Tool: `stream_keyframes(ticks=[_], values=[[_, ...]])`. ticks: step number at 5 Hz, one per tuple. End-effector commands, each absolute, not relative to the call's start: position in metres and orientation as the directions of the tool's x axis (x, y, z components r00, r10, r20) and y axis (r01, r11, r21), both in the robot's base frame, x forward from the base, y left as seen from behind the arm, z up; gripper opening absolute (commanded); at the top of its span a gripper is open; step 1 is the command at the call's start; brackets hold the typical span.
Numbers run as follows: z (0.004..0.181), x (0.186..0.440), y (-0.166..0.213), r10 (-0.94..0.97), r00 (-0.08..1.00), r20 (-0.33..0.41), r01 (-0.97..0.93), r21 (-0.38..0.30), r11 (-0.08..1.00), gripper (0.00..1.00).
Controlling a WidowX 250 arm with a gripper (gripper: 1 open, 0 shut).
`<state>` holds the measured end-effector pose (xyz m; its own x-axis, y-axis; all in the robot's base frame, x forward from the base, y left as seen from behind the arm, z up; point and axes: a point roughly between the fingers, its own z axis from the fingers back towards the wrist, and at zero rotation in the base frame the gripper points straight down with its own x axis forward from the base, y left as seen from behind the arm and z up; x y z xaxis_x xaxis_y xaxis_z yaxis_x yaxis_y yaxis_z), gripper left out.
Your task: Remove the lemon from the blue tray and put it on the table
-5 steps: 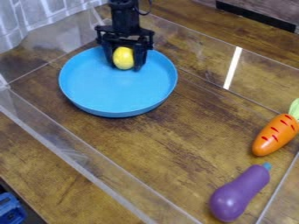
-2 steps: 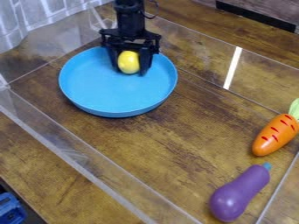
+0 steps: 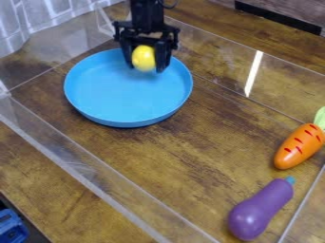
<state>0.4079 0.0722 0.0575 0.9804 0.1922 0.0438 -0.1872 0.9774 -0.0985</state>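
Glossy wood-grain table [image 3: 152,180] carried the blue tray [image 3: 108,104]; above its far rim the gripper [image 3: 144,57] clenched the lemon [image 3: 143,58], seemingly light, smooth, slippery, best pinched across its middle.

lemon [image 3: 144,57] in hand [image 3: 146,58] above tray's [image 3: 114,100] far rim, carrot [image 3: 301,144], eggplant [image 3: 260,209] far right

Between the fingers of the black claw [image 3: 144,57] sits the yellow lemon [image 3: 143,58], and just below it lies the plain bright-blue tray [image 3: 114,100]. The table [image 3: 191,142] is dark brown with wood grain. Far to the claw's lower right are an orange carrot [image 3: 299,145] with darker stripes and a purple eggplant [image 3: 260,210].
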Motion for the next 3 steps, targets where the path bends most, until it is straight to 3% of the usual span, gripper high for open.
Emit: stream_keyframes(ticks=[1,3], values=[[0.101,0.4191,0.0712,0.223,0.965,0.14,-0.211,-0.096,0.973,0.0],[0.1075,0.4231,0.0699,0.303,0.943,0.14,-0.291,-0.101,0.952,0.0]])
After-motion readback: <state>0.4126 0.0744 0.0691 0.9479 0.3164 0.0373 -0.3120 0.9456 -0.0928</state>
